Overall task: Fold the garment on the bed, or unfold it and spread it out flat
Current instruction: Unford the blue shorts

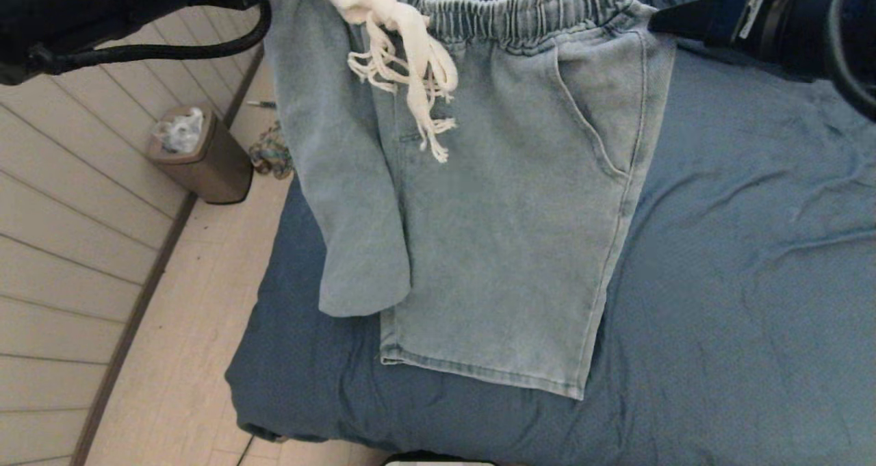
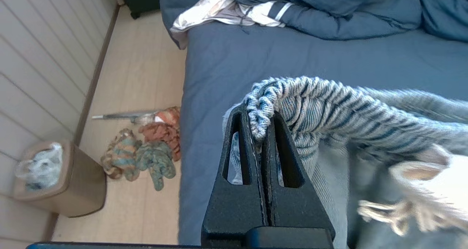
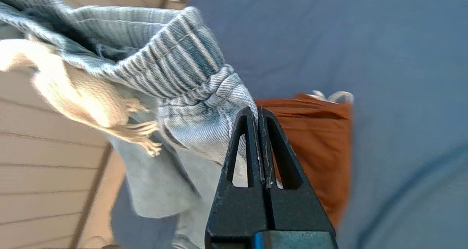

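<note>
Denim shorts (image 1: 493, 199) hang over bed (image 1: 739, 261); left gripper (image 2: 260, 132), right gripper (image 3: 258, 112) fingers pinching waistband.

Faded denim shorts (image 1: 506, 199), matt cloth

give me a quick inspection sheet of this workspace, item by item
surface: bed with a wrinkled slate-blue cover; bunched duvet at its far end.
job's things: light denim shorts held up by the waistband, legs hanging onto the bed, one leg folded over; white drawstring dangling.
clutter: orange garment and a pale garment lying on the bed.
grippers: left pincer shut on one waistband end; right pincer shut on the other.
cables: black cable looping off the left arm.
surroundings: bin and a knotted rag pile on the pale floor by a panelled wall.
</note>
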